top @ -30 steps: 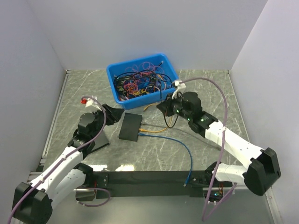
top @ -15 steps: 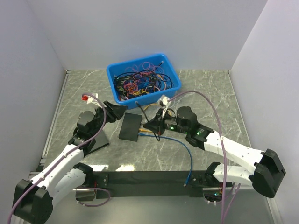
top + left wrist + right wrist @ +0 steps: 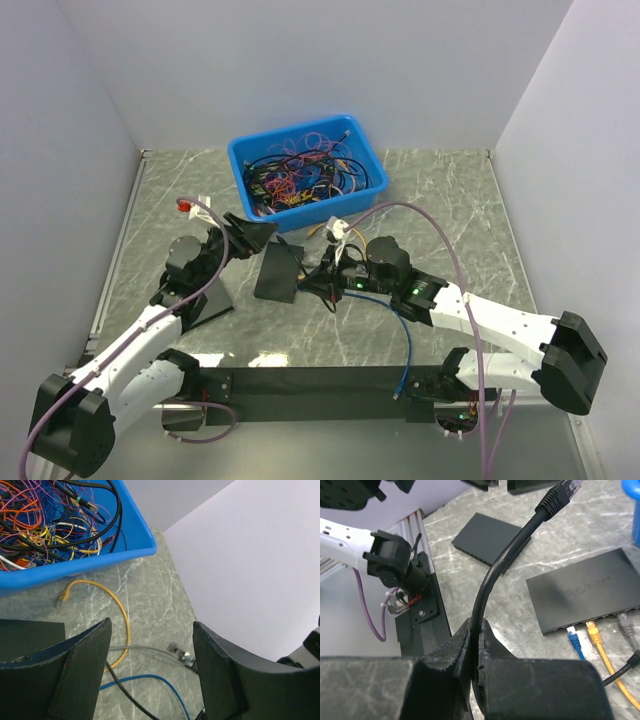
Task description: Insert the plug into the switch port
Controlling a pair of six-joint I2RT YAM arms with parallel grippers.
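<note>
— Where's the plug, and what's holding it?

— Your right gripper [image 3: 476, 632] is pinched tight on the black cable [image 3: 495, 575], well back from the plug [image 3: 565, 489]. The plug sticks up free above the network switch [image 3: 590, 597]. Your left gripper [image 3: 152, 630] is spread wide with nothing between its fingers, near the switch's far corner.

— What should I watch for?

— The ports run along the switch edge nearest your right wrist camera. A blue cable [image 3: 574, 636], a yellow cable [image 3: 592, 628] and a grey cable [image 3: 622, 617] are plugged in there. The plug seems to point away from that edge, so turn the wrist until its nose faces a free socket. The cable ahead of your grip is long and will likely flex, so come in low, straight and slow. I can't tell which side the latch tab is on, so check first.

— And the left?

— Consider bracing the switch's back edge so it won't slide.
</note>
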